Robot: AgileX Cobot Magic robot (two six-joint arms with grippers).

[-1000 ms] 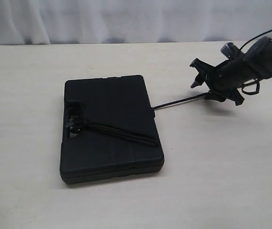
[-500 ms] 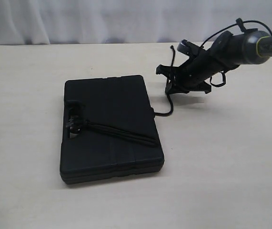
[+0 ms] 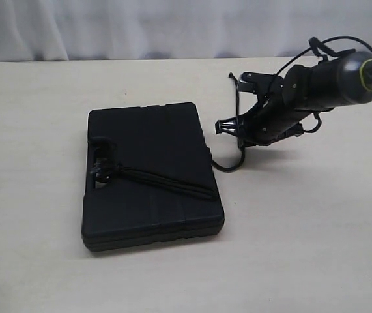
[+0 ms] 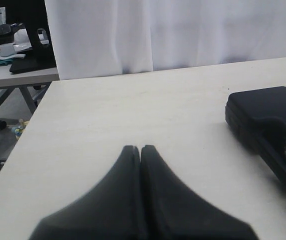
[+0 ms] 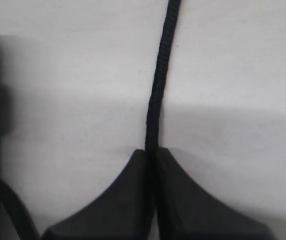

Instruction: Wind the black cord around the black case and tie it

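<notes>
1. Clenched on the cord (image 5: pixel 158 80), the right pincer (image 5: pixel 152 152) has both fingers pressed together, with the thin braided line nipped between their tips.
2. Seen from outside, this pincer hangs above the table (image 3: pixel 303 228), at about 2 o'clock from the case (image 3: pixel 150 140), near its edge but not touching it.
3. The case lies flat on the table with its lid shut, so whatever it holds cannot be seen.
4. A bulky knot (image 3: pixel 102 171) sits at the handle slot on the case's 9 o'clock side. From there, strands of cord run across the lid toward 4 o'clock.
5. At the 3 o'clock edge the cord leaves the case, curls slackly on the table and rises to the right pincer.
6. The left pincer (image 4: pixel 140 148) is closed and empty, fingertips touching, over bare table with the case nearby.
</notes>
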